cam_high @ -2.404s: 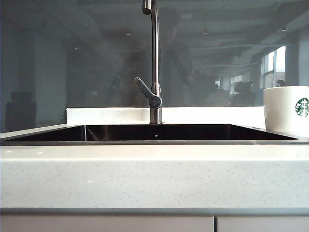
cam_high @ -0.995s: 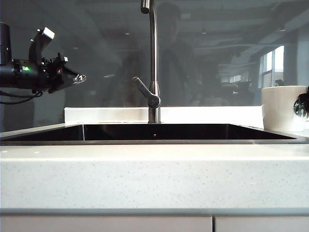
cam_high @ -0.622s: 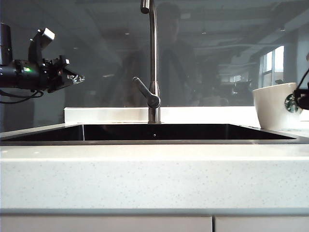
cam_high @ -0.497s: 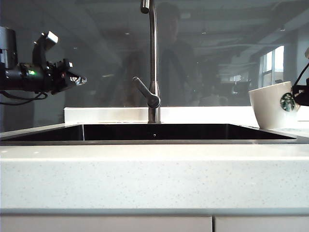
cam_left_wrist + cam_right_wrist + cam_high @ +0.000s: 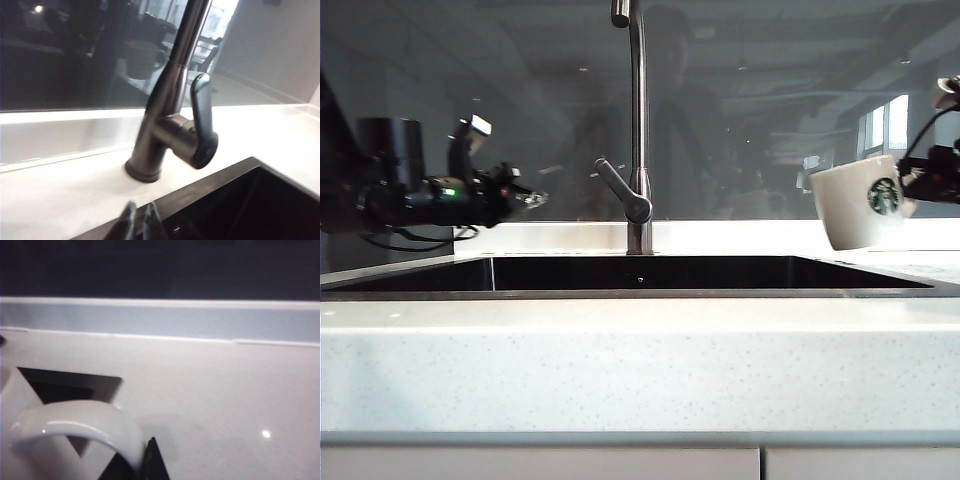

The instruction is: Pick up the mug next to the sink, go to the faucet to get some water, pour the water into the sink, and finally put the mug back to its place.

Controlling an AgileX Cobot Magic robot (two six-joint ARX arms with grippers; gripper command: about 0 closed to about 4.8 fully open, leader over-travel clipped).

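The white mug (image 5: pixel 857 203) with the green logo hangs tilted just above the countertop at the sink's right end. My right gripper (image 5: pixel 912 186) is shut on its handle (image 5: pixel 80 422), which sits between the dark fingers (image 5: pixel 151 459). The steel faucet (image 5: pixel 640 120) stands behind the middle of the black sink (image 5: pixel 640 294), its grey lever (image 5: pixel 620 190) pointing left. My left gripper (image 5: pixel 534 199) hovers over the sink's back left, a short way left of the lever, slightly open and empty. The left wrist view shows the fingertips (image 5: pixel 131 220) before the faucet (image 5: pixel 167 110) and lever (image 5: pixel 201 122).
A speckled white countertop (image 5: pixel 640 370) runs across the front, with a low white ledge (image 5: pixel 550 236) behind the sink. A dark reflective glass wall (image 5: pixel 520 100) rises behind the faucet. The sink corner (image 5: pixel 65 385) shows beyond the mug.
My right gripper shut on the mug's handle, lifted the mug off the counter and carried it left, tilted. My left arm moved right and down toward the faucet lever.
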